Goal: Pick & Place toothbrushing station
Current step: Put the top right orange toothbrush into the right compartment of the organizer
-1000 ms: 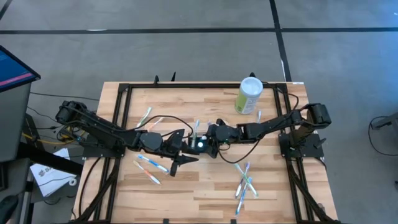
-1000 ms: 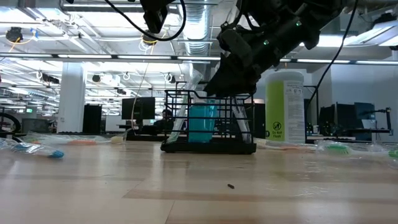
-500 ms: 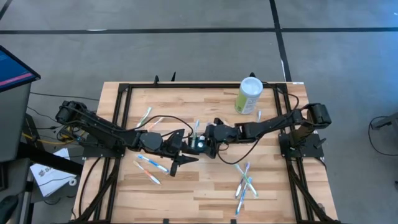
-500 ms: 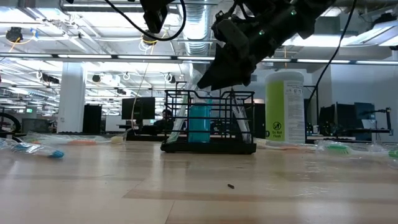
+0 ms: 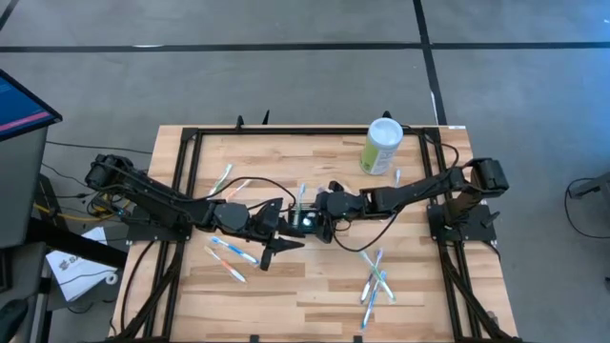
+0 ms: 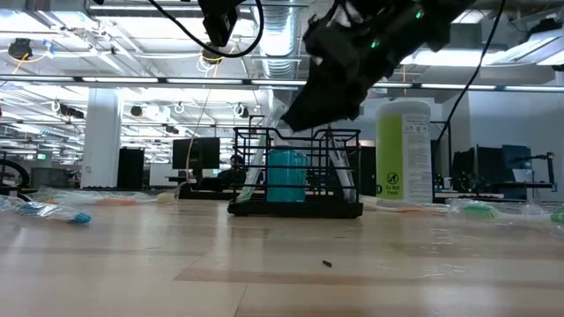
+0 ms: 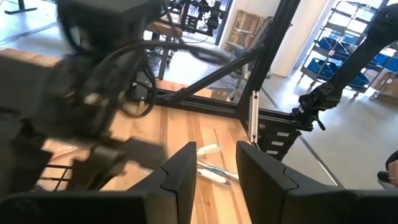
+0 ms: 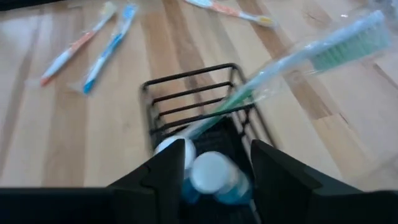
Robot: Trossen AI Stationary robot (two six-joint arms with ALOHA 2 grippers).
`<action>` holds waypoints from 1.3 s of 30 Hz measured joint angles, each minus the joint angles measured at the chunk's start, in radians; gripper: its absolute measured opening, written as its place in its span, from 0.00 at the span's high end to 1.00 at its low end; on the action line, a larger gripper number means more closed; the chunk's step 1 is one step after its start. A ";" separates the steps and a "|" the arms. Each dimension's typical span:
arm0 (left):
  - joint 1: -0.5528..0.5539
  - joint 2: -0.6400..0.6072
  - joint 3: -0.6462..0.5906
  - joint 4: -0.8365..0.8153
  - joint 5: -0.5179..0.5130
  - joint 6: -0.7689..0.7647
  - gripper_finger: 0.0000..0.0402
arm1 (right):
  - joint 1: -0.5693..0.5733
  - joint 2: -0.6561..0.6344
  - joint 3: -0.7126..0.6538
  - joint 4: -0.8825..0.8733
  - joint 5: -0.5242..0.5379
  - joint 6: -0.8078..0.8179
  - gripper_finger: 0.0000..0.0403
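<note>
Fingers of the right gripper (image 8: 211, 180) are spread apart over the toothbrushing station (image 5: 305, 220) at the high view's centre; it stands on the table (image 5: 315, 286), holding a green-bristled toothbrush (image 8: 292, 68). The left gripper (image 5: 278, 231), just left of it, is open too.

One caddy (image 5: 303, 220), one green canister (image 5: 383, 146), two arms; toothbrushes uncountable.

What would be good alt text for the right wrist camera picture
Looking past the right gripper, whose two dark fingers are apart, a small black wire caddy sits on the wooden table. A wrapped green toothbrush leans out of it, a blue tube stands inside, and more toothbrushes lie beyond.
</note>
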 joint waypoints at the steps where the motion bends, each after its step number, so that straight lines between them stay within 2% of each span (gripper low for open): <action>1: 0.000 0.000 0.000 0.000 0.000 0.000 0.73 | 0.006 -0.006 0.001 0.005 0.000 0.000 0.58; 8: 0.000 0.000 0.000 0.000 -0.002 -0.001 0.73 | 0.055 -0.108 0.001 -0.093 0.038 0.000 0.67; 13: 0.000 0.000 0.000 0.000 -0.002 0.000 0.73 | 0.080 -0.168 0.001 -0.270 0.074 0.065 0.72; 19: 0.000 0.000 0.000 0.000 -0.002 0.001 0.73 | 0.080 -0.211 0.000 -0.483 0.130 0.198 0.72; 30: 0.000 0.000 0.000 0.000 -0.002 0.001 0.73 | 0.042 -0.253 0.000 -0.687 0.189 0.314 0.72; 39: -0.005 0.000 0.000 -0.001 0.001 0.001 0.73 | -0.080 -0.253 -0.126 -0.600 0.111 0.321 0.72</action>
